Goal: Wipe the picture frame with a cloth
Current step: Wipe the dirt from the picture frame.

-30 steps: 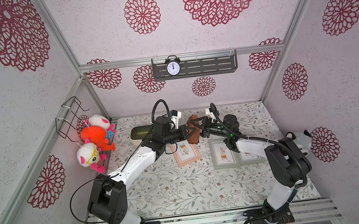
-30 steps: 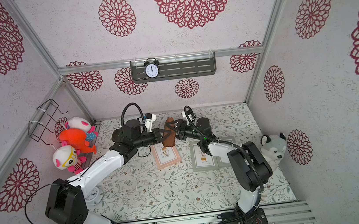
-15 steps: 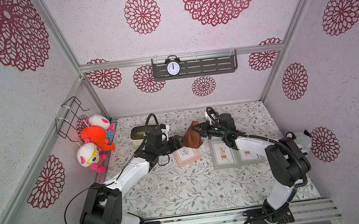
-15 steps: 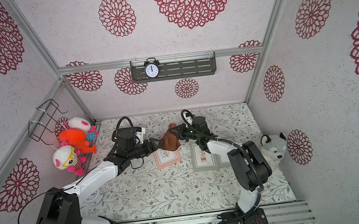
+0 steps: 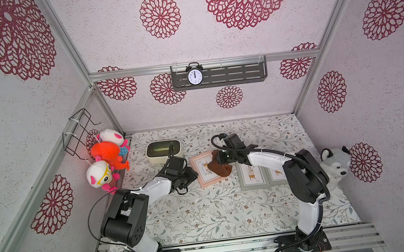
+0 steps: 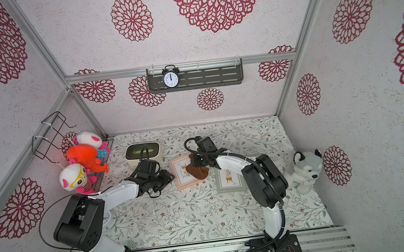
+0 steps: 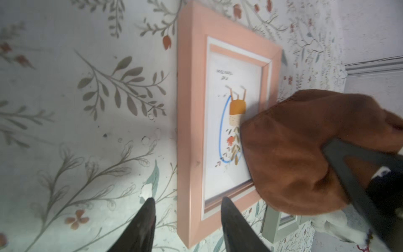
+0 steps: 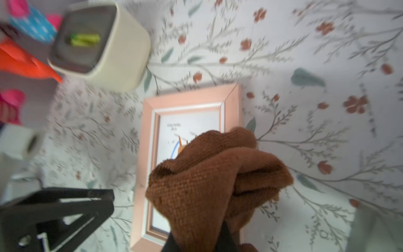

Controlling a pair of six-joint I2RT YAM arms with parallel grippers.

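The right gripper [image 5: 221, 157], pinched on the cloth [image 5: 220, 169], holds it on the glass of the picture frame [image 5: 214, 182] (left gripper [image 7: 188, 201] spread at the frame's edge, gripping nothing), so a wiping stroke could slide the unrestrained frame.

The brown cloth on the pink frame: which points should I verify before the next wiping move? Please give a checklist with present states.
Right end effector shut on the cloth: ok.
Cloth over the pink frame glass: ok.
Pink frame lying flat on the table: ok.
Left end effector open at the frame's edge; steadying it: cannot tell.
Cloth clear of the grey frame: cannot tell.
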